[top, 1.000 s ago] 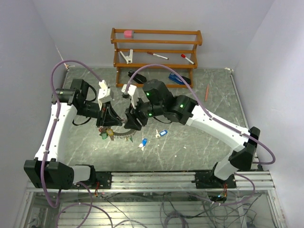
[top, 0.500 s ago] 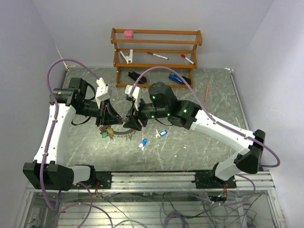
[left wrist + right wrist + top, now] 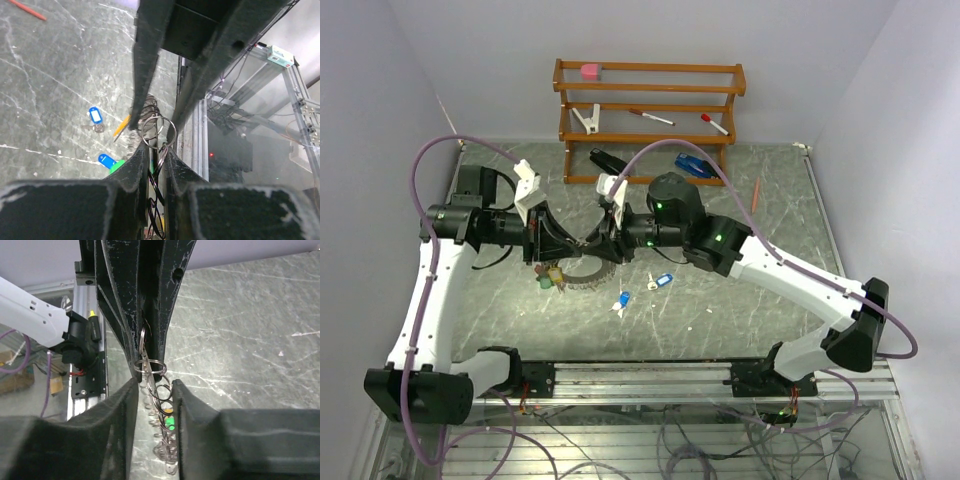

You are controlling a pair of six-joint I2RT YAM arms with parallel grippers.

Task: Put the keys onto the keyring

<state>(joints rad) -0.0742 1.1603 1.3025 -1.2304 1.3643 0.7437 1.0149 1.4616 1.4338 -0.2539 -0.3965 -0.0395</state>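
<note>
The ridged silvery keyring (image 3: 588, 275) hangs between my two grippers, with green and yellow tagged keys (image 3: 550, 279) dangling from it at the left. My left gripper (image 3: 570, 247) (image 3: 152, 150) is shut on thin wire loops of the keyring (image 3: 148, 109). My right gripper (image 3: 595, 247) (image 3: 155, 382) faces it tip to tip. Its jaws stand a little apart on either side of the keyring's small loops (image 3: 161, 390), without clamping them. Two blue-tagged keys (image 3: 623, 299) (image 3: 663, 281) lie loose on the table.
A wooden rack (image 3: 650, 100) at the back holds a pink eraser, a clip and markers. Below it lie a black stapler (image 3: 610, 160) and a blue stapler (image 3: 690, 165). An orange pencil (image 3: 756, 195) lies far right. The metal frame rail (image 3: 650, 375) runs along the near edge.
Both wrists have levelled out and the joined grippers have shifted slightly toward the back with the keyring. The right jaws have narrowed around the loops. The left grip is unchanged.
</note>
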